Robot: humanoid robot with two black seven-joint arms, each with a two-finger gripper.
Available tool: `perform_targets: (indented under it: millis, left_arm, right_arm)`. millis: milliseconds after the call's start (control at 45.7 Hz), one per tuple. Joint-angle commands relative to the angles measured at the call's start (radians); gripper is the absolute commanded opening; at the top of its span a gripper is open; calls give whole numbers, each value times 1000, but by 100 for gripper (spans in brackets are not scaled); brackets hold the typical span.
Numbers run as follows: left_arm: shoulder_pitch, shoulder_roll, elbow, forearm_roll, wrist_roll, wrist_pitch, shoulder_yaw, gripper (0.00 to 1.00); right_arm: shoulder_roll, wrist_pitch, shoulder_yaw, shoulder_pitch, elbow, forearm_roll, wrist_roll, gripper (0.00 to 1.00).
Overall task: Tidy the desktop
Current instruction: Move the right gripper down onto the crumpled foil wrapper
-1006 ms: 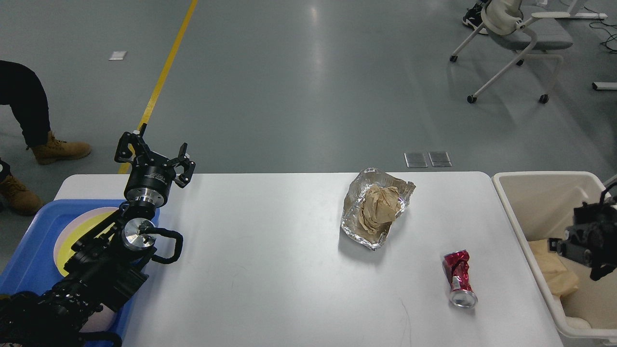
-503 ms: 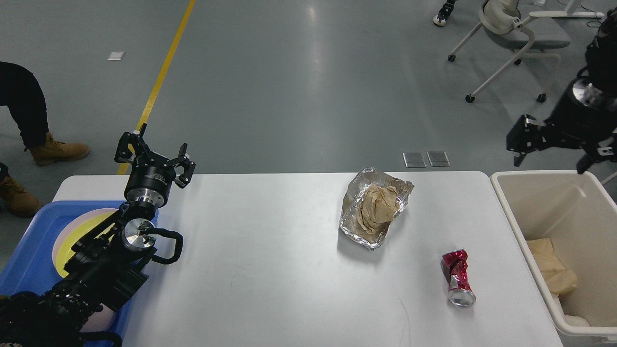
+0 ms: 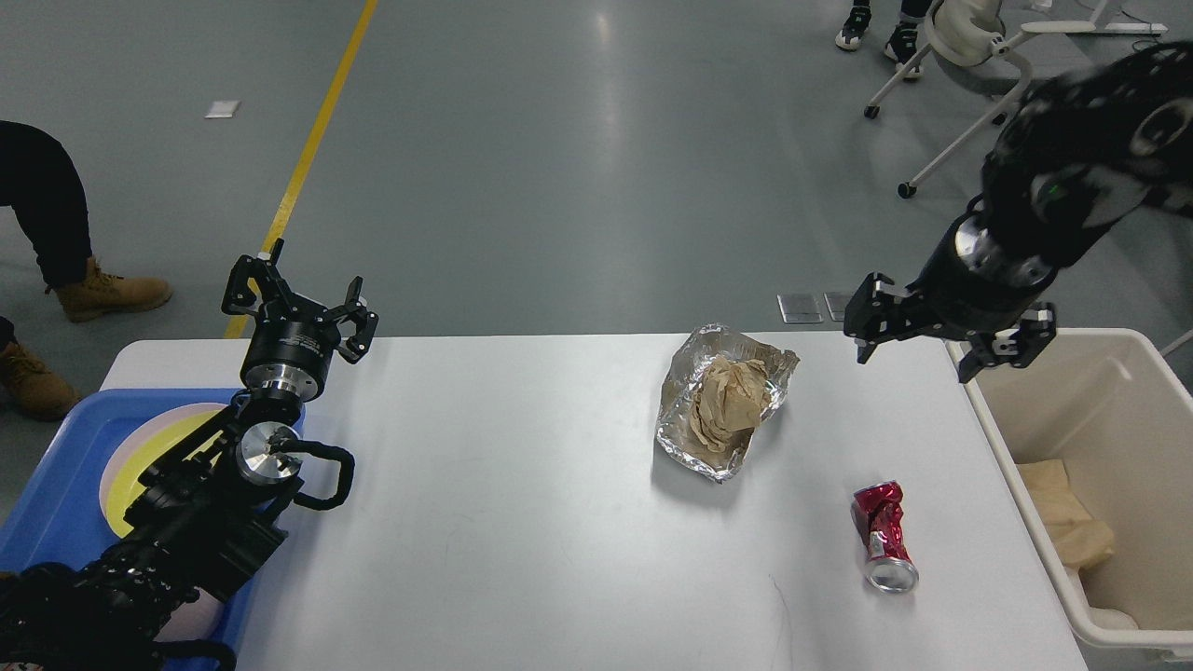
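The white desktop (image 3: 522,522) fills the lower view. On it lies a crumpled foil tray with brown paper in it (image 3: 725,399) at centre right, and a crushed red can (image 3: 882,547) lies nearer the front right. My left gripper (image 3: 296,300) is open and empty above the desktop's back left edge. My right gripper (image 3: 941,347) is open and empty, held above the back right corner, right of the foil tray and above the can.
A cream bin (image 3: 1109,494) stands at the right edge with crumpled paper inside. A blue tray (image 3: 56,503) with a pink and yellow plate sits at the left under my left arm. A person's legs (image 3: 56,233) and a chair (image 3: 969,56) stand on the floor behind.
My right arm has swung up out of the bin and leftward, so its gripper now hangs over the desktop's back right corner. The left arm has not moved.
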State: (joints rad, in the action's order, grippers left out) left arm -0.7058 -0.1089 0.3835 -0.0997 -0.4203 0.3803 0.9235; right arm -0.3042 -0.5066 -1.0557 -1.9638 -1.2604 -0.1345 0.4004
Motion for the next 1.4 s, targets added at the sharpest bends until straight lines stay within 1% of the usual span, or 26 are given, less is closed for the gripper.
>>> perform_targets:
  millis: [0,153,262,350,525,788,1028,1378]
  left_arm:
    - [0,0,0,0,0,0,0,96]
    - [0,0,0,0,0,0,0,96]
    - [0,0,0,0,0,0,0,96]
    - [0,0,0,0,0,0,0,96]
    - [0,0,0,0,0,0,0,96]
    - [0,0,0,0,0,0,0,96]
    - [0,0,0,0,0,0,0,96]
    - [0,0,0,0,0,0,0,96]
  right_arm:
    - [57,204,85,115,-34,7,0,94]
    - [69,263,155,180,-24,16,0,94]
    - [76,277,206,233,13,18,1,94]
    - [102,280,229,276,74,19,1,94]
    - [181,280,272,401,249,21,8,94]
    - [224,281,273,539,400,104,8,94]
    - [254,281,273,618,478,108,6,93]
    - [333,283,275,658,550,108,6,90]
